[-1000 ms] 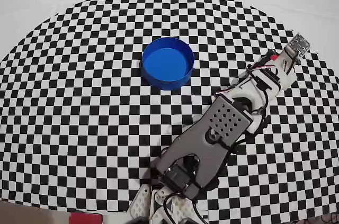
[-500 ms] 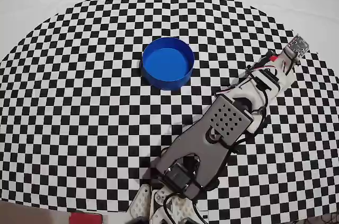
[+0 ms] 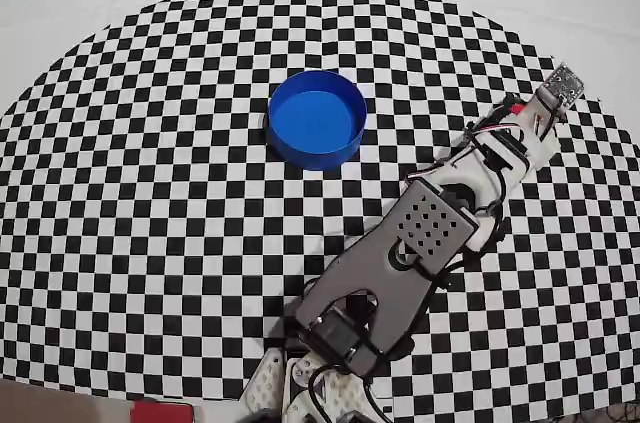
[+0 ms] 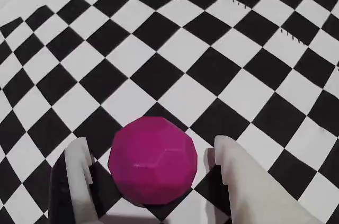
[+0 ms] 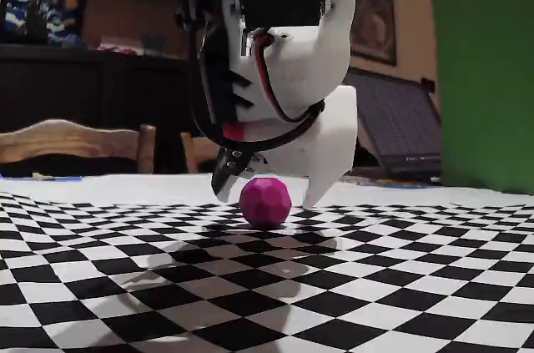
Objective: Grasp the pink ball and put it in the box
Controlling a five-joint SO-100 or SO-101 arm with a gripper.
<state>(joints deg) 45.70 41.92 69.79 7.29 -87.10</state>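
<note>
The pink ball (image 4: 153, 163) is a faceted magenta sphere resting on the checkered cloth. In the wrist view my gripper (image 4: 151, 145) is open, with one white finger (image 4: 79, 173) to its left and the other (image 4: 233, 171) to its right, a small gap on each side. The fixed view shows the ball (image 5: 265, 201) on the cloth between the lowered fingers of the gripper (image 5: 269, 199). The box (image 3: 316, 119) is a round blue tub, empty, near the cloth's middle in the overhead view, well to the left of the gripper. The arm hides the ball there.
The arm (image 3: 430, 223) stretches from its base at the bottom edge up to the right over the checkered cloth (image 3: 150, 193). A red object (image 3: 160, 411) lies at the bottom left edge. Chairs and a shelf stand behind the table in the fixed view.
</note>
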